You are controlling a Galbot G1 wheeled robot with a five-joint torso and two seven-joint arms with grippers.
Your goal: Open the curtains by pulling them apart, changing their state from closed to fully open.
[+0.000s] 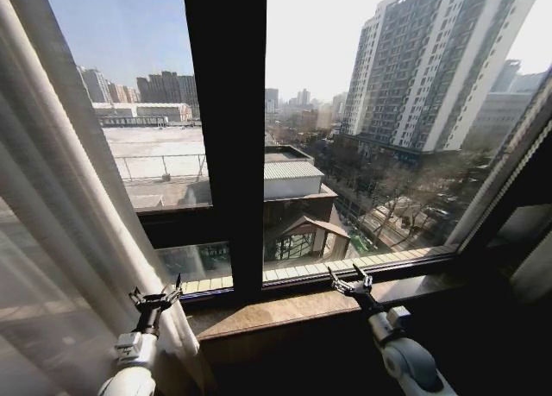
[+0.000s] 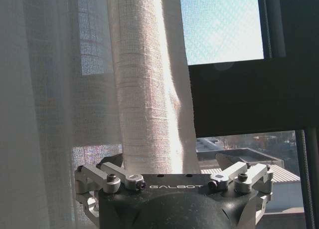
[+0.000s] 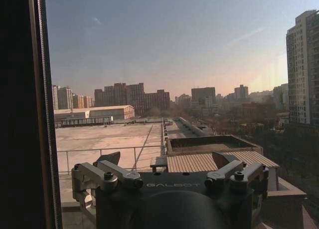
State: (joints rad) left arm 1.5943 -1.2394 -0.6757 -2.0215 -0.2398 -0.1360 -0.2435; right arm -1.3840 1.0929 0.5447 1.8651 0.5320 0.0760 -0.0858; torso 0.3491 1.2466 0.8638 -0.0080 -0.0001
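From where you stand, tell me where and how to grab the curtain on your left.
Take the curtain by its gathered inner edge, the thick bunched column of pleats hanging right in front of the left gripper. Come in straight from the room side with the jaws spread either side of that bundle; the pleats run vertically, so a sideways pinch should catch several folds at once.
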